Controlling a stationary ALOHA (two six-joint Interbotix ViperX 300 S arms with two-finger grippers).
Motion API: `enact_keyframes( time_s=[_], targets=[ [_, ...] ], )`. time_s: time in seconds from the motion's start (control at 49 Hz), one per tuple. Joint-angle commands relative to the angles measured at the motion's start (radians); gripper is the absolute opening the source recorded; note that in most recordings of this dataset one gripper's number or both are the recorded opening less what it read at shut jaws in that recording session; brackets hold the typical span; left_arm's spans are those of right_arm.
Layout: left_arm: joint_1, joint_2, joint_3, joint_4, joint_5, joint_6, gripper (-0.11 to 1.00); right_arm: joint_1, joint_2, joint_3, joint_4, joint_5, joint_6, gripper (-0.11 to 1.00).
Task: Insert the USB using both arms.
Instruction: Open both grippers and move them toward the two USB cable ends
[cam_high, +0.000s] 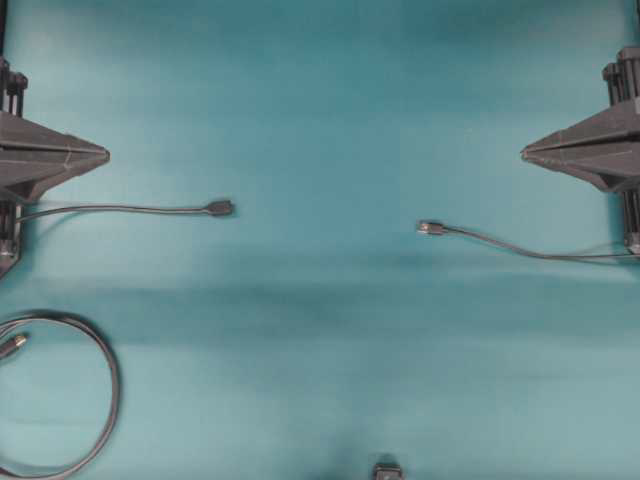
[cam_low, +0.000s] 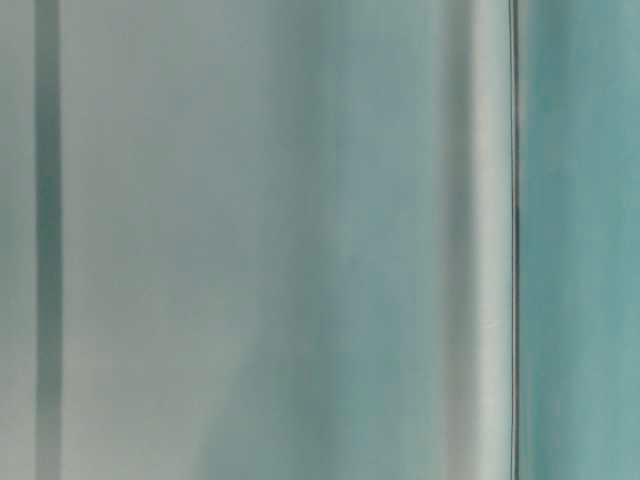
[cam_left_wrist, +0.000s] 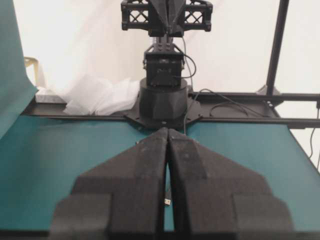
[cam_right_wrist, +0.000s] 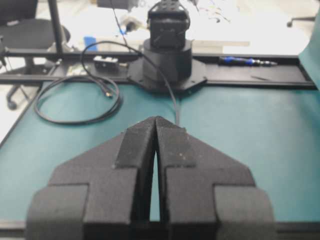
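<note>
Left black triangular gripper (cam_high: 100, 154) at left edge of overhead view, fingers (cam_left_wrist: 150, 165) pressed together, holding nothing. Right black triangular gripper (cam_high: 528, 152) at right edge, fingers (cam_right_wrist: 172, 145) likewise together, empty. Small dark USB plug with silvery tip (cam_high: 428, 227) lying flat on teal surface (cam_high: 320, 330), right of centre, thin grey cable (cam_high: 530, 250) trailing to right edge. All-dark chunky socket end (cam_high: 220, 208) left of centre, well apart from plug, facing it. Thicker dark cable coiled in loop (cam_high: 105, 385) at lower left. Table-level view blurred, unreadable.
</note>
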Motion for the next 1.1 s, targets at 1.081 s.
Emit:
enact_keyframes(
  time_s=[1.081],
  targets=[
    [0.031,0.107,-0.101,-0.017,0.462,-0.038,0.04,-0.005,0.275,-0.184,-0.008,0.495,0.032,0.00]
  ],
)
